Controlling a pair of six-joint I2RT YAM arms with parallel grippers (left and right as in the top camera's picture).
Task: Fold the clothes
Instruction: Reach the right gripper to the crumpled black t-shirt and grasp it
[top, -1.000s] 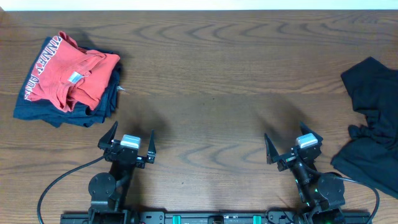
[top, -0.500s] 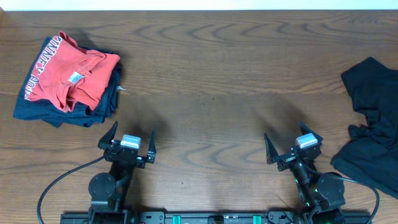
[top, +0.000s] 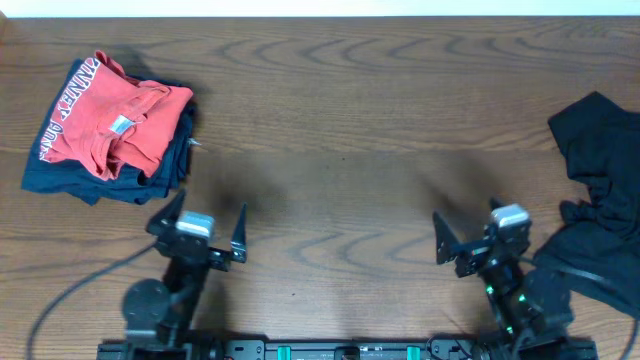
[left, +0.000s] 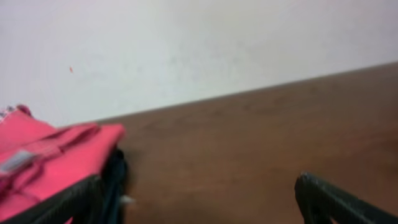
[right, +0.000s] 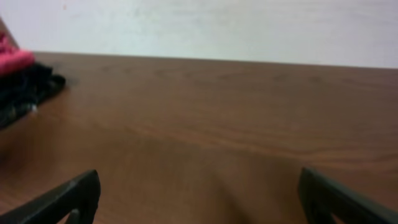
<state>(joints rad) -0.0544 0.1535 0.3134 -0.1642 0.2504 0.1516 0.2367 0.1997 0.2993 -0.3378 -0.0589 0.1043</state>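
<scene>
Along the near edge of the counter (top: 330, 130), the left gripper (top: 213, 203) stands with its jaws fully apart, holding nothing. The right gripper (top: 464, 208) stands likewise, jaws wide and empty. Just to the right of the right gripper, the black T-shirt (top: 600, 170) lies crumpled and unfolded at the counter's right edge, partly cut off by the frame. Beyond the left gripper, toward the far left corner, a red shirt (top: 110, 125) with white lettering rests on top of a folded navy garment (top: 60, 180).
</scene>
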